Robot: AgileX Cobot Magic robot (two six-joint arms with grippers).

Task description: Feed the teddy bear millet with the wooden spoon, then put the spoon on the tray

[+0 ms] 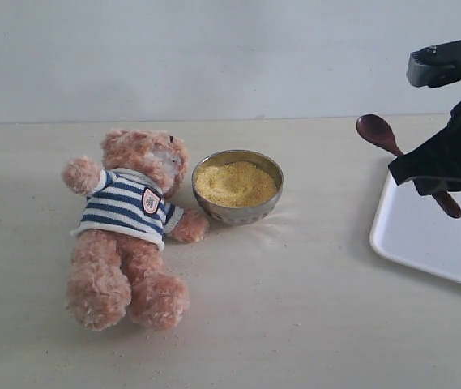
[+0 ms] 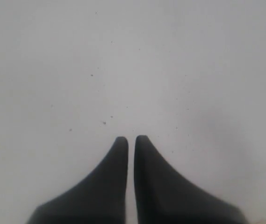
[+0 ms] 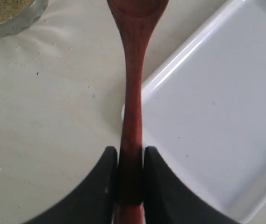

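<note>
The teddy bear (image 1: 133, 223) in its striped shirt lies on its back at the left of the table. Right beside its head stands the metal bowl (image 1: 238, 186) heaped with yellow millet (image 1: 235, 183). My right gripper (image 1: 424, 174) (image 3: 131, 150) is shut on the handle of the wooden spoon (image 1: 380, 134) (image 3: 132, 98), held in the air over the near-left corner of the white tray (image 1: 428, 239) (image 3: 217, 116); the spoon's bowl points toward the millet bowl (image 3: 11, 16). My left gripper (image 2: 131, 138) is shut and empty, held high, outside the exterior view.
A plain wall runs behind the table. Scattered millet specks lie on the tabletop (image 1: 295, 308) around the bowl and near the tray's corner. The tray reaches past the right edge of the exterior view.
</note>
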